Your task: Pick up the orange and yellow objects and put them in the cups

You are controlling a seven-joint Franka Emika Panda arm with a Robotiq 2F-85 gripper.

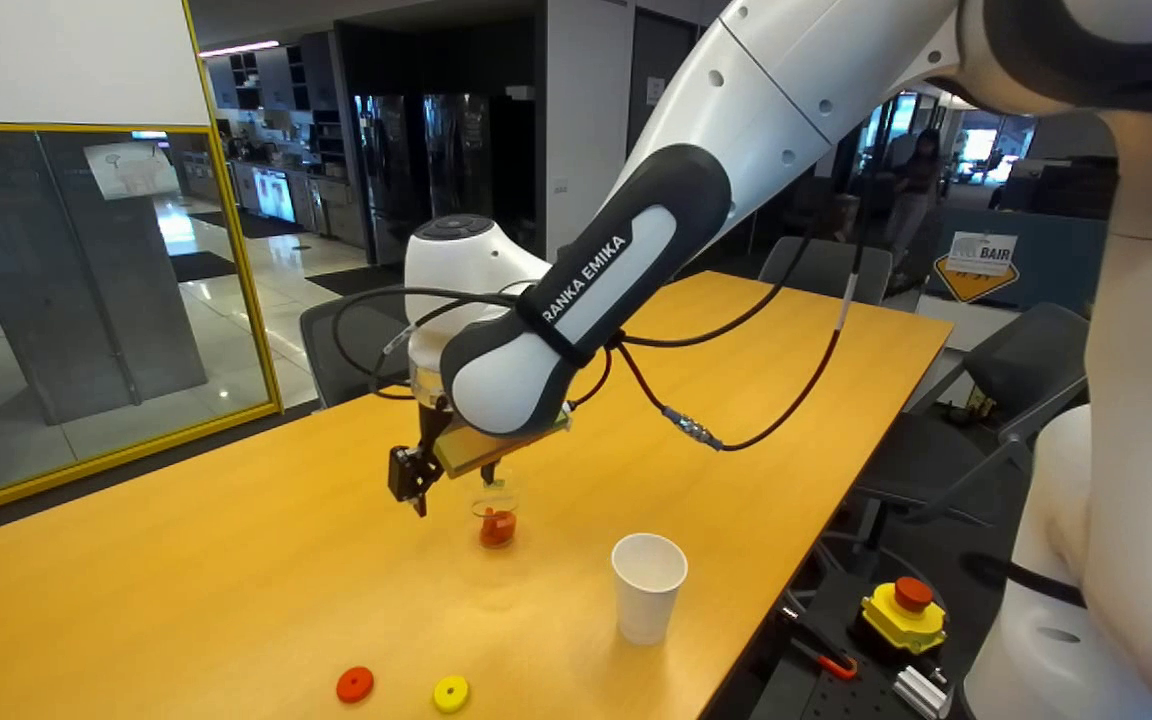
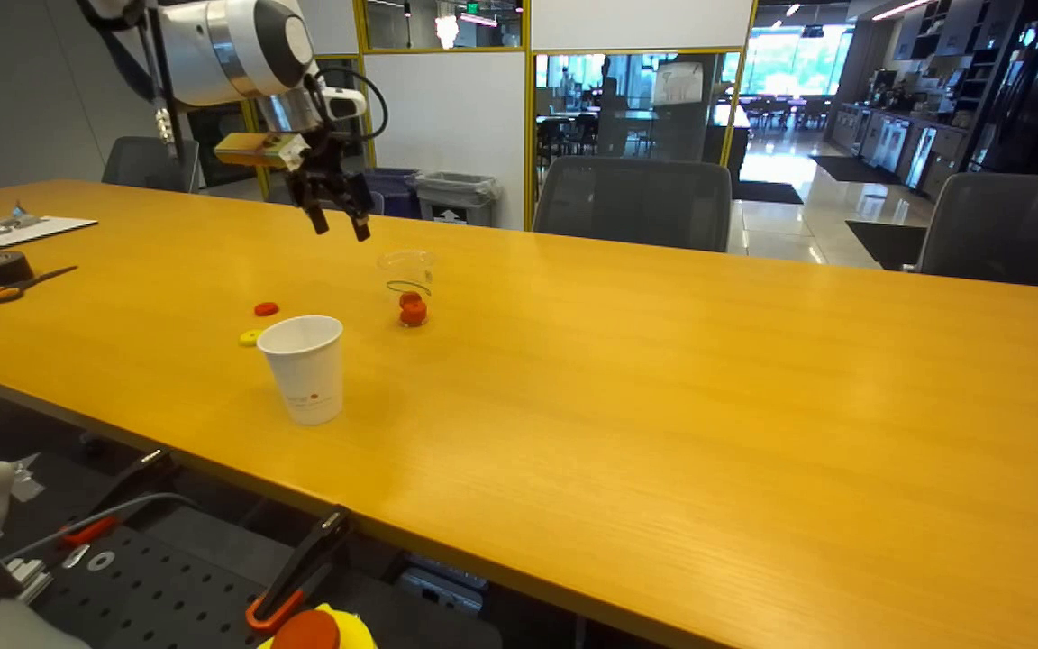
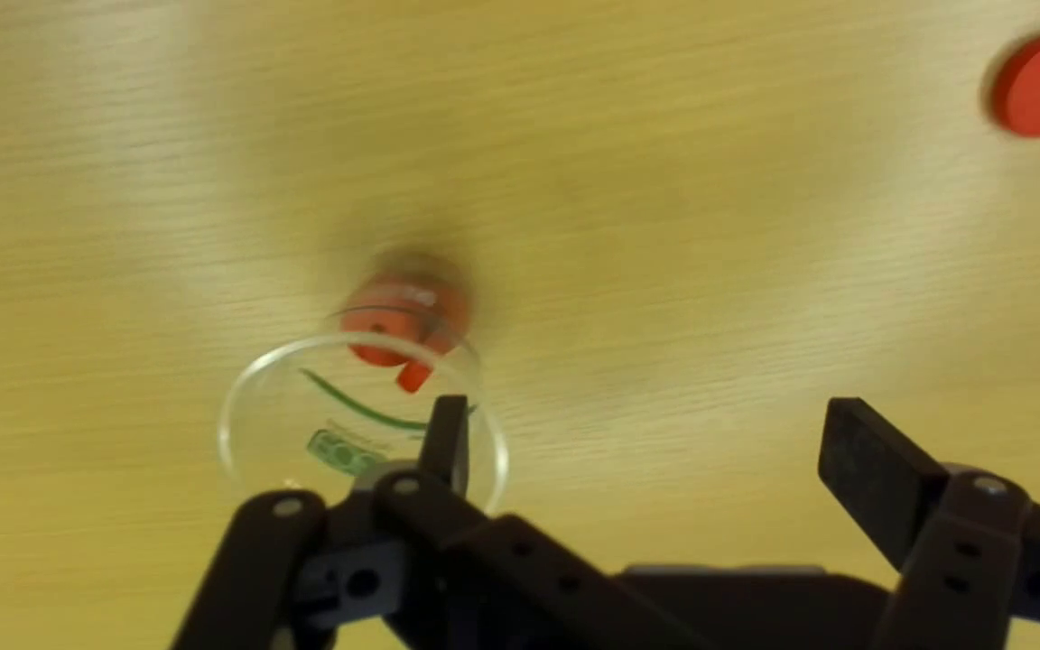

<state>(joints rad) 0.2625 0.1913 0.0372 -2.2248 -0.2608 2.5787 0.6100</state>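
orange-red disc [image 1: 355,685] and yellow disc [image 1: 451,693] lie flat as jaws hang wide

the robotiq gripper [image 3: 655,451] hovers over a wood-grain table [image 2: 663,379], its jaws spread well apart in the wrist view. near it stands a clear cup [image 2: 407,263] marked in green, upright, long axis vertical and mouth up. orange-red pieces [image 2: 413,312] sit at its bottom, one above another in an exterior view; the wrist view shows a holed face on one, but the tilt of each cannot be told. the two loose discs rest on the tabletop, near each other yet apart, broad faces level and center holes turned upward. a white paper cup [image 2: 305,374] also stands upright, tapering toward its base, open mouth up; in an exterior view it covers an edge of the yellow disc.
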